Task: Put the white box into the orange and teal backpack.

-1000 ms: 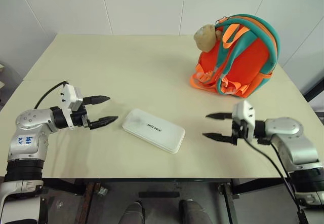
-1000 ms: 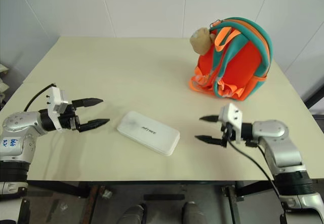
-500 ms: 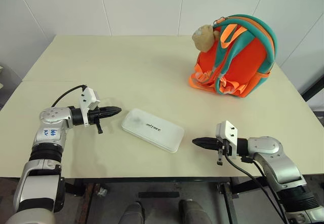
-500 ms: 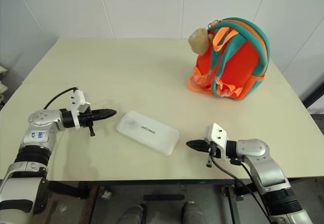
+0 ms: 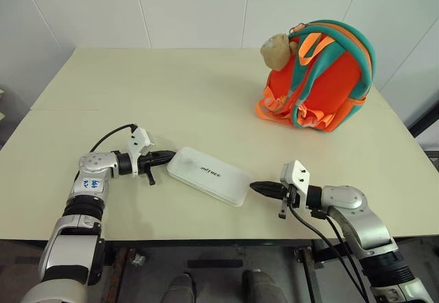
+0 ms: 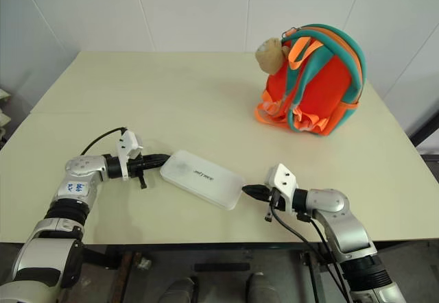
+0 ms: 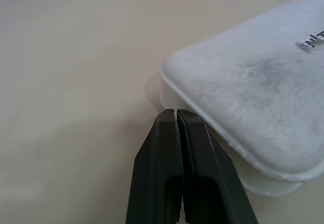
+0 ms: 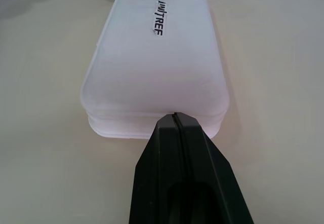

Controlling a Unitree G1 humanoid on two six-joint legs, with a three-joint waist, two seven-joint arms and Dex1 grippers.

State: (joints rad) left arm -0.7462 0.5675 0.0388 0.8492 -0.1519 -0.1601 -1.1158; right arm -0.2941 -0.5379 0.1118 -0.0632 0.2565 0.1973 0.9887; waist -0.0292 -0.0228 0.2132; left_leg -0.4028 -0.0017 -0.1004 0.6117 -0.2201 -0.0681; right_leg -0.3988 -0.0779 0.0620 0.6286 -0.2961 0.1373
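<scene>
1. We see the white box (image 5: 210, 175) lying flat on the cream table (image 5: 185, 97), near its front edge and about midway across, its long axis running at a slant.
2. Small dark lettering (image 8: 158, 17) sits on top of the white box, and a faint grey smudge marks its lid near the left end.
3. The left gripper (image 5: 171, 156) lies low over the table at the left end of the white box, its two black fingers (image 7: 167, 148) pressed together with nothing between them.
4. In the left wrist view, the closed tips meet the rounded corner of the white box at its side wall; we read them as touching it or just beside it.
5. The right gripper (image 5: 255, 188) lies at the opposite, right end of the white box, its fingers (image 8: 174, 153) likewise brought together and empty.
6. In the right wrist view, the closed tips sit against the middle of the short end wall of the white box.
7. So the white box lies between the two grippers, one at each end.
8. The orange and teal backpack (image 5: 319, 77) stands upright well apart from the white box, toward the far right of the table.
9. A tan plush toy (image 5: 276, 50) hangs at the upper left of the backpack, on the side nearer the white box.
10. Orange webbing loops (image 5: 274, 107) spill onto the table at the foot of the backpack.
</scene>
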